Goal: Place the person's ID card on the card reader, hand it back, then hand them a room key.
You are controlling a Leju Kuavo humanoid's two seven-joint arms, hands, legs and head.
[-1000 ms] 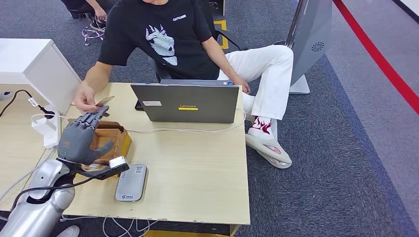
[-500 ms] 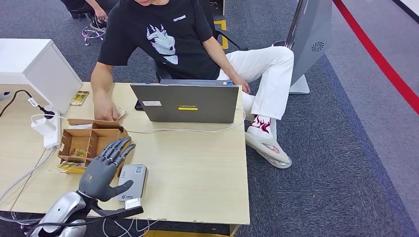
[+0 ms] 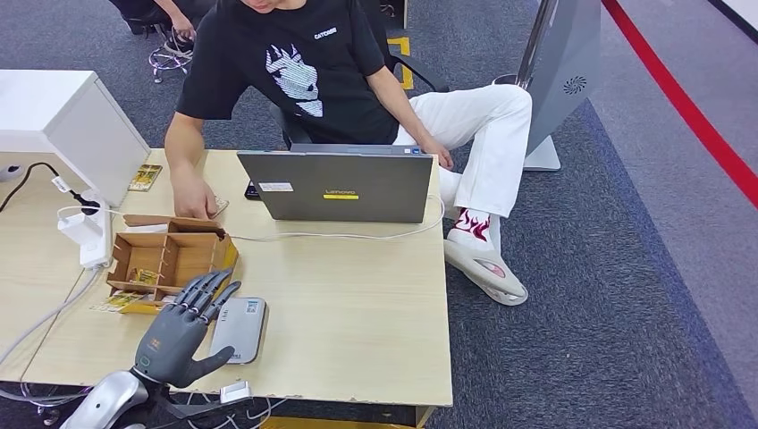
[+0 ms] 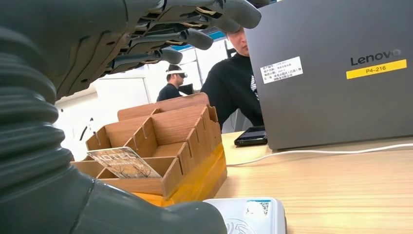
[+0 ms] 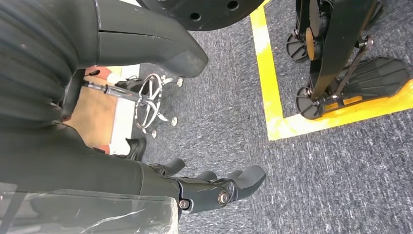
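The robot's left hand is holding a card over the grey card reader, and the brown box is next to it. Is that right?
Not quite. The left hand is over the grey card reader beside the brown box, but it holds nothing; the head view shows its fingers spread and empty.

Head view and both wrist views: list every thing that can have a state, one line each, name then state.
left robot hand: open, fingers spread, holding nothing
right robot hand: holding nothing, fingers partly curled, hanging over the floor
laptop: lid open, back toward the robot
card reader: flat on the table, no card on it
cardboard organizer: open-topped, a card in one compartment
person's hand: resting on the table
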